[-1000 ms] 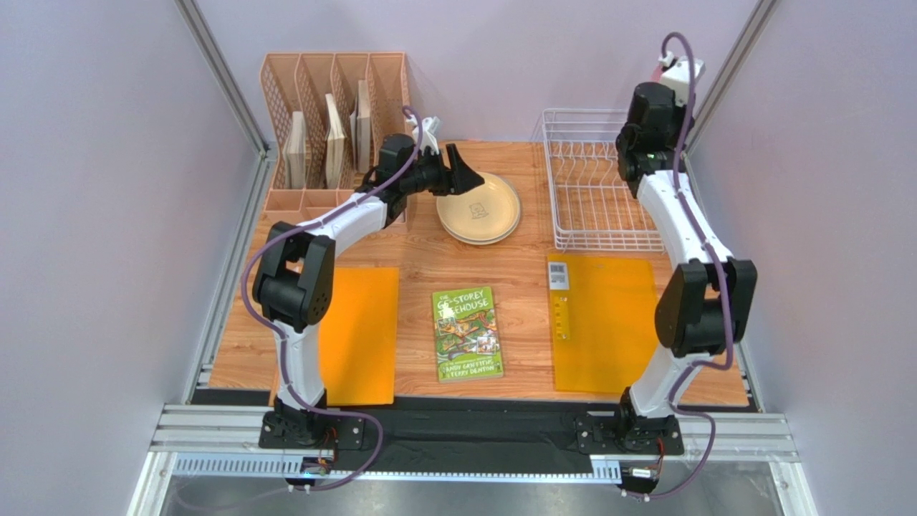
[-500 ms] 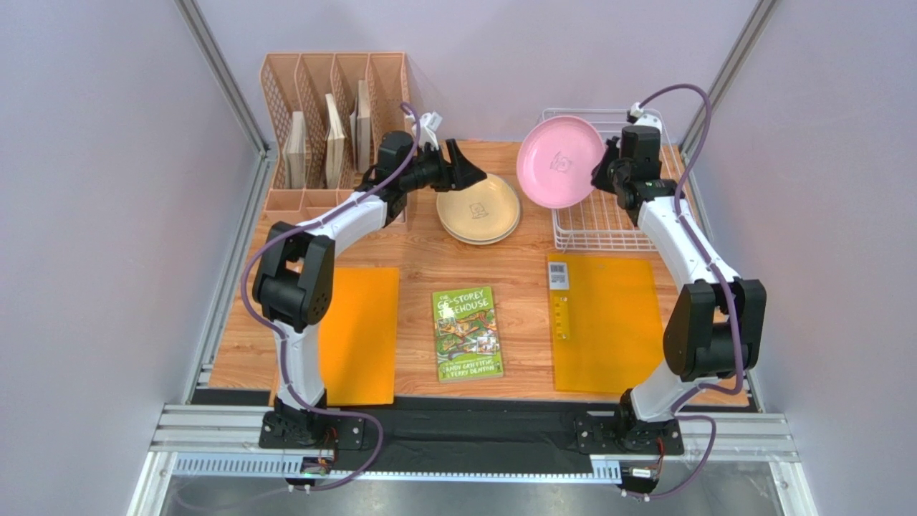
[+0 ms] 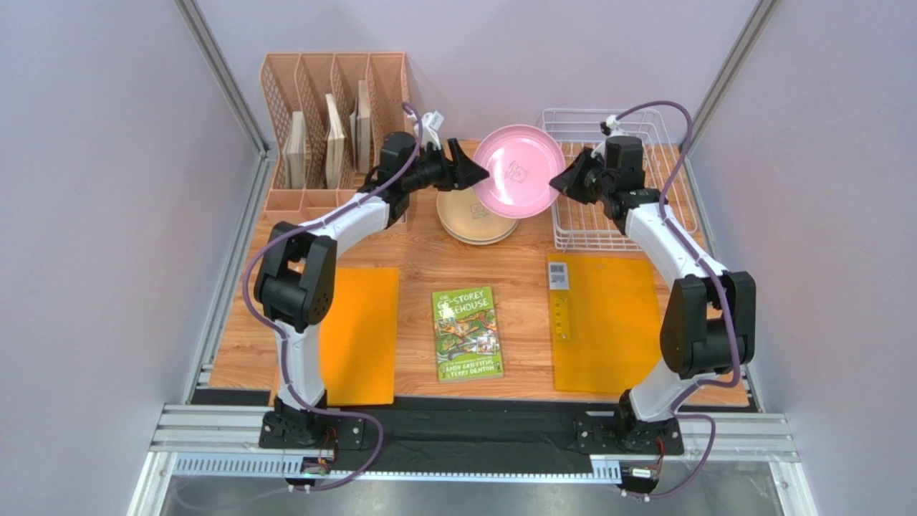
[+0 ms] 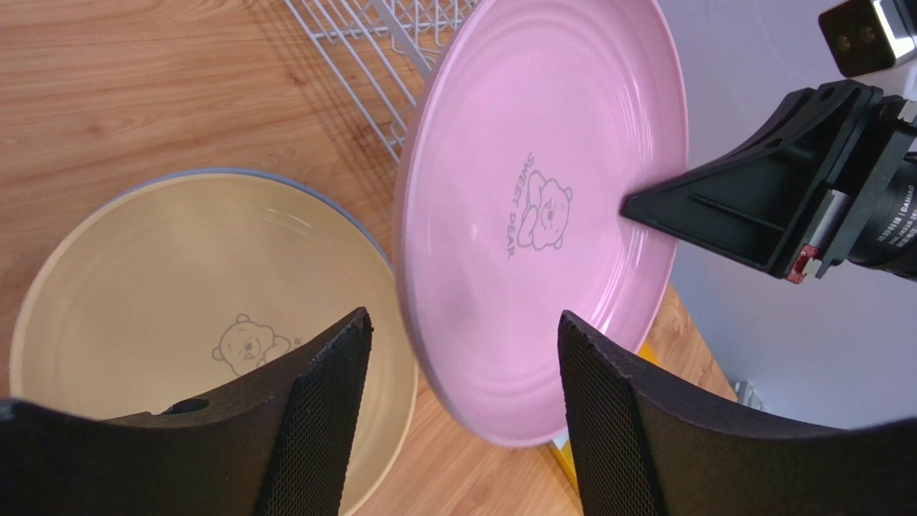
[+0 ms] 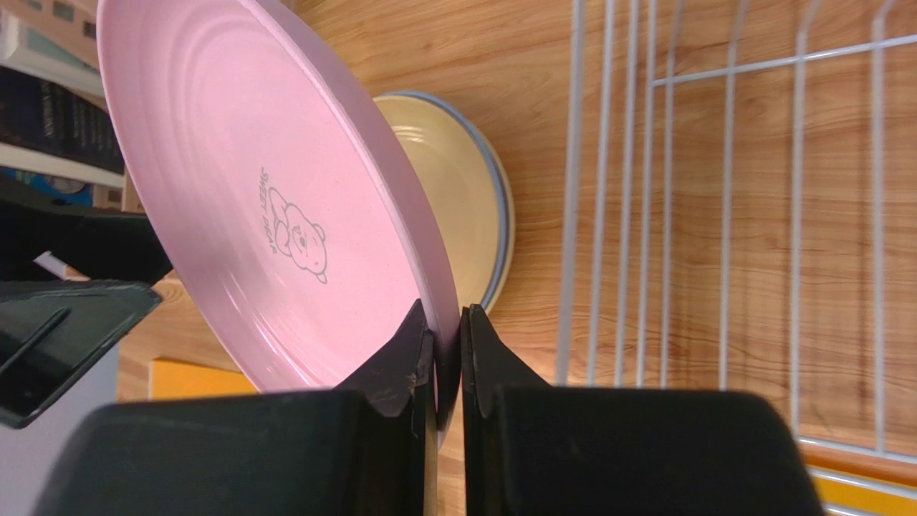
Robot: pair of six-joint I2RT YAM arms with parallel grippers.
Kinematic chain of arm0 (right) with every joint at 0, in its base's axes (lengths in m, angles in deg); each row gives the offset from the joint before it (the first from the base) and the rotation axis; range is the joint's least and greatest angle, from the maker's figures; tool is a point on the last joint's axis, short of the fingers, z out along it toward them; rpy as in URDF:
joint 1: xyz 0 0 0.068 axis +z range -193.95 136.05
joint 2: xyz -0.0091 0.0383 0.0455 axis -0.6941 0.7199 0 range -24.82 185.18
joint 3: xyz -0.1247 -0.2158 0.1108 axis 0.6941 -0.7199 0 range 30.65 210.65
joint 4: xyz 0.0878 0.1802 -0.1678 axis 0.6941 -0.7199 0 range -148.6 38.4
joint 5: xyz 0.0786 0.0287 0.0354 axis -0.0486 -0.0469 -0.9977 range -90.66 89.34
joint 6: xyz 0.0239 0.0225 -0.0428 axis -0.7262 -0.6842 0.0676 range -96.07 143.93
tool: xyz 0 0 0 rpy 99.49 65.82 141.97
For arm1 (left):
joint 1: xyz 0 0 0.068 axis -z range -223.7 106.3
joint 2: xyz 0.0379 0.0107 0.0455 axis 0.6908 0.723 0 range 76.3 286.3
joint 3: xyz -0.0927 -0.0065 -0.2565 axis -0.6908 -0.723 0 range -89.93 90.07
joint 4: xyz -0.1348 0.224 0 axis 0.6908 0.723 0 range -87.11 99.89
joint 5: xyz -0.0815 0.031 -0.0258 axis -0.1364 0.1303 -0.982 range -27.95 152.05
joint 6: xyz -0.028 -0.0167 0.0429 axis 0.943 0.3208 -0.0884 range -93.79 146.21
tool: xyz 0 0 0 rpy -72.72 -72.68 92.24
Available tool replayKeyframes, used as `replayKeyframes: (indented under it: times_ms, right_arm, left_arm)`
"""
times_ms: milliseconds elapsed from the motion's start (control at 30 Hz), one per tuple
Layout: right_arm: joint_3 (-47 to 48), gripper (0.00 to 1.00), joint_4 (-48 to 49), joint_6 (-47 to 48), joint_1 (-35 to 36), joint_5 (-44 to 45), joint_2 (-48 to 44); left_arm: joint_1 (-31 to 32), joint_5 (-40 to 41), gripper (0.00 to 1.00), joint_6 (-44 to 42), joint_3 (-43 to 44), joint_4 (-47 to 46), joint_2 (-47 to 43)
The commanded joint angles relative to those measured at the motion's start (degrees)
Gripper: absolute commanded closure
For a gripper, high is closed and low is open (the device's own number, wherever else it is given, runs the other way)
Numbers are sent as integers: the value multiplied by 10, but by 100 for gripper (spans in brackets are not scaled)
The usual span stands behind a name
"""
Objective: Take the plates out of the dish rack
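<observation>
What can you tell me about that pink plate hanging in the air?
The pink plate is round and shallow, smooth like plastic, with faint concentric rings and a small grey bear marked "SWEET DEAR" in the centre. It is held tilted on edge in the air, between the dish rack and the cream plate, partly over the latter. The right claw is shut on its rim. The open left claw sits at the opposite edge, seemingly not gripping it.

Green book (image 3: 467,333) btwn L mat (image 3: 360,335) & R mat (image 3: 614,335); tan organizer (image 3: 336,75) back-left.
</observation>
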Motion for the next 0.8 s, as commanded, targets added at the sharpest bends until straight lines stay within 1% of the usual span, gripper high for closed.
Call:
replayKeyframes:
  times_ms: [0, 33, 100, 133, 200, 233, 267, 333, 367, 400, 467, 500, 533, 600, 667, 767]
  right_arm:
    - [3, 100, 61, -36, 14, -56, 3]
    - [3, 100, 61, -39, 16, -58, 2]
    - [-4, 100, 64, -40, 19, -61, 0]
    - [-5, 100, 67, -44, 20, -60, -2]
    - [-10, 100, 69, -44, 19, -59, -5]
    - [-10, 98, 66, -43, 20, -57, -4]
    - [-8, 84, 64, -41, 19, -51, -5]
    - [-7, 76, 58, -38, 20, -45, -7]
    - [-6, 58, 58, -36, 19, -38, -7]
    - [-5, 51, 57, -33, 20, -35, -10]
    - [2, 48, 44, -20, 20, -17, -11]
    - [5, 43, 37, -14, 20, -5, -15]
    - [9, 42, 19, -5, 19, 9, -17]
    - [16, 41, 5, 16, 19, 43, -23]
    - [15, 40, -5, 22, 17, 57, -33]
    - [10, 40, -5, 27, 17, 68, -42]
  left_arm:
    - [16, 12, 33, -7, 14, -19, 11]
    - [17, 17, 45, -12, 15, -17, 12]
    - [23, 43, 64, -23, 12, -1, 9]
    - [24, 52, 84, -34, 11, 6, 6]
    - [26, 76, 99, -42, 4, 23, 0]
    - [26, 84, 100, -47, 0, 24, -4]
    - [26, 91, 100, -51, -4, 26, -7]
    - [27, 108, 100, -57, -9, 33, -14]
    - [26, 109, 100, -64, -10, 38, -16]
    - [27, 118, 100, -66, -10, 41, -17]
    - [27, 127, 100, -69, -11, 50, -18]
    - [26, 137, 100, -72, -10, 54, -19]
    - [26, 142, 100, -75, -8, 60, -19]
    - [26, 164, 100, -83, -6, 79, -21]
    - [24, 183, 100, -84, -2, 109, -20]
    - [16, 196, 100, -76, -4, 116, -20]
